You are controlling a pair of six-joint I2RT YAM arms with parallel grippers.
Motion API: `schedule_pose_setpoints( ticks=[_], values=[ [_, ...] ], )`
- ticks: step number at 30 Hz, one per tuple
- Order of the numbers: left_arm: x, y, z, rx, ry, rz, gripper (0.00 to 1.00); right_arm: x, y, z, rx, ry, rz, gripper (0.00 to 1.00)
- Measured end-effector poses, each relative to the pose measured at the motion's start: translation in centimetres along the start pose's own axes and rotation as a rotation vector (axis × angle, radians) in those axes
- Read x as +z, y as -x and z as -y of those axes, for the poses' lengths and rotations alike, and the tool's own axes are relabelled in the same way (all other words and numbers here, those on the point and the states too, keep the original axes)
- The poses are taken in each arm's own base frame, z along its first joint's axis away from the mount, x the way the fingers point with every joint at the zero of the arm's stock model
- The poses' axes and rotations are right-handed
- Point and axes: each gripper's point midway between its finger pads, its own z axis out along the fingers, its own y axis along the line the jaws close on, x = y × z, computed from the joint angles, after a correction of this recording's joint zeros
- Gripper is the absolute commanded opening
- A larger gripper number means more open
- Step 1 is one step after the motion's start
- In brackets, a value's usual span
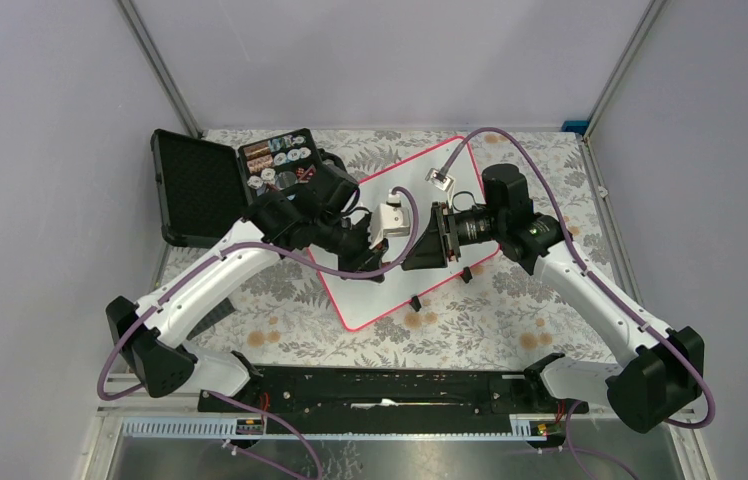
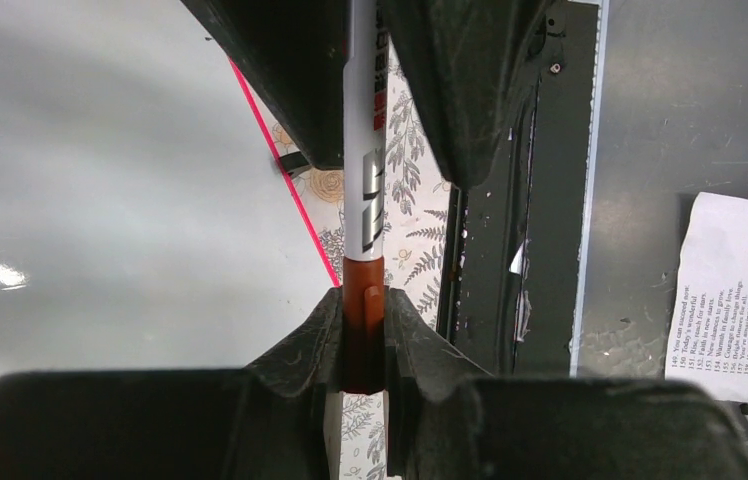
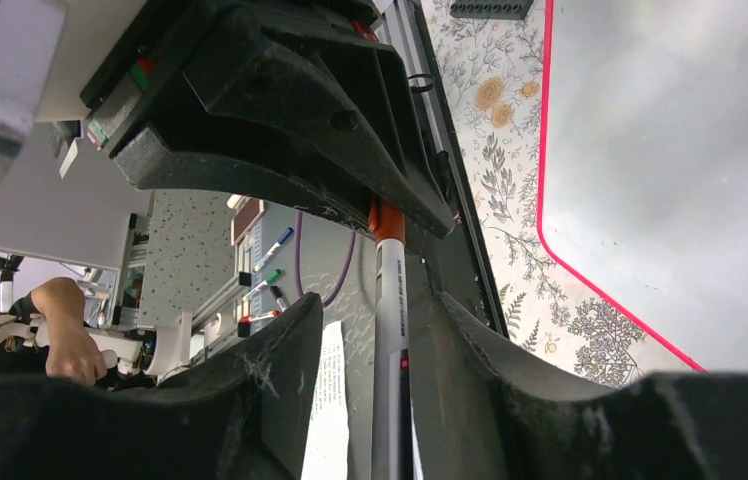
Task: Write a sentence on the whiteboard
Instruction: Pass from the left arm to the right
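Floral desk (image 1: pixel 550 310), whiteboard (image 1: pixel 375 298) at twelve o'clock: my left pincer (image 2: pixel 362 320) is clamping marker cap (image 2: pixel 362 285); right pincer (image 3: pixel 390 330), grip untellable.

Left fingers (image 2: pixel 300 350) pinched shut, facing right fingers (image 3: pixel 280 380) tip to tip.

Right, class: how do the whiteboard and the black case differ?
The whiteboard is white, flat and red-rimmed; the black case is boxy, its lid swung open. The whiteboard shows no writing where visible; the case holds small round items. Both lie on the floral table.
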Motion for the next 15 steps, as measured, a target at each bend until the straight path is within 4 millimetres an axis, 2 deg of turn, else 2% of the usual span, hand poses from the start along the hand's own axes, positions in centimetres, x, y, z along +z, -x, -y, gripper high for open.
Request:
schedule_pose_setpoints(
  ticks=[5, 11, 15],
  values=[
    [-0.09, -0.03, 0.05, 0.011, 0.008, -0.015, 0.00, 0.01, 0.00, 0.02, 0.000, 0.000, 0.000, 0.38],
    [0.10, -0.08, 0.02, 0.008, 0.009, -0.036, 0.00, 0.00, -0.01, 0.02, -0.001, -0.001, 0.000, 0.33],
    [0.07, -0.06, 0.16, 0.002, 0.003, -0.047, 0.00, -0.01, -0.06, 0.09, -0.003, -0.003, -0.001, 0.20]
  ],
)
